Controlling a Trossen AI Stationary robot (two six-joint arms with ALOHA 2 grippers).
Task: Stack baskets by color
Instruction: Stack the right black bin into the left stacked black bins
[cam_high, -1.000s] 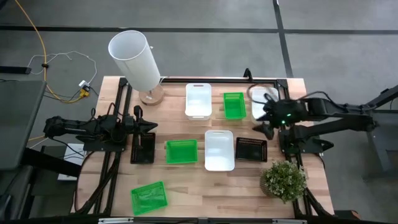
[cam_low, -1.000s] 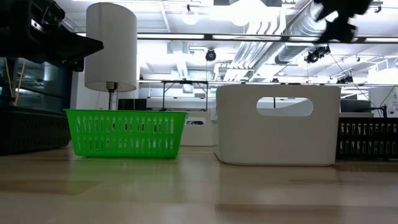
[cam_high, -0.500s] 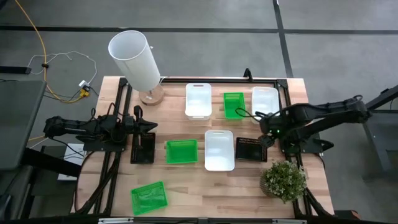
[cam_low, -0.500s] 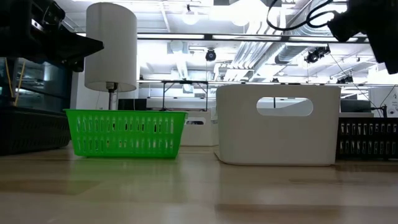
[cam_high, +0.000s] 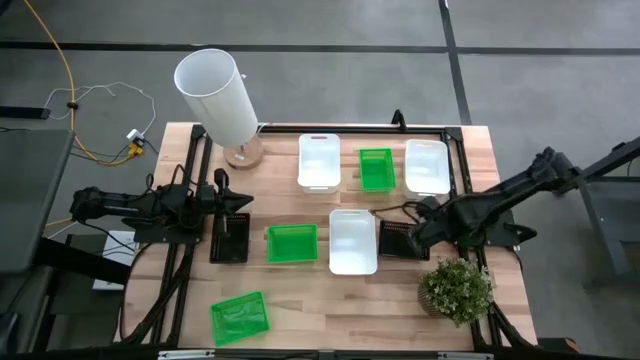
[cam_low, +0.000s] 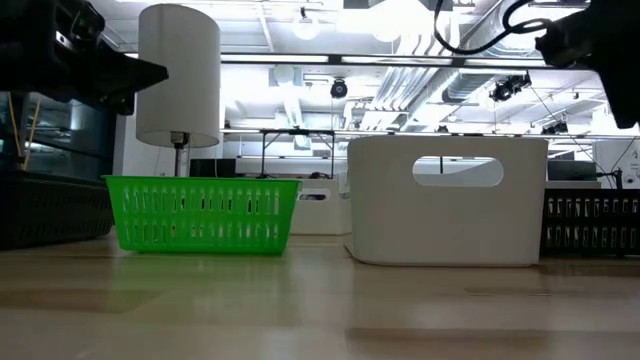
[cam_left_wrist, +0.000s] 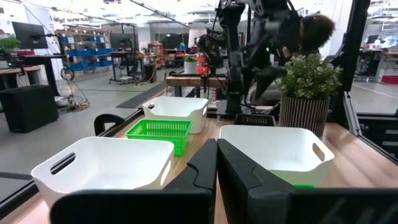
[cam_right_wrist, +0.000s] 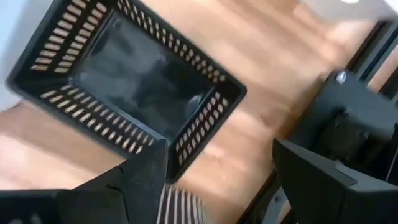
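Baskets lie spread over the table. Your right gripper (cam_high: 418, 236), fingers spread wide, hangs over the black basket (cam_right_wrist: 134, 81) near the plant (cam_high: 456, 290). Drop crooked and you could shove it. Your left gripper (cam_left_wrist: 216, 163) waits, pressed together.

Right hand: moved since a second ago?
Yes. In the high view the right hand has dropped from beside the far white basket to the black basket near the plant, fingers open.

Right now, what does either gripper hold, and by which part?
Nothing. The right gripper hangs open over the black basket; the left gripper is shut, empty.
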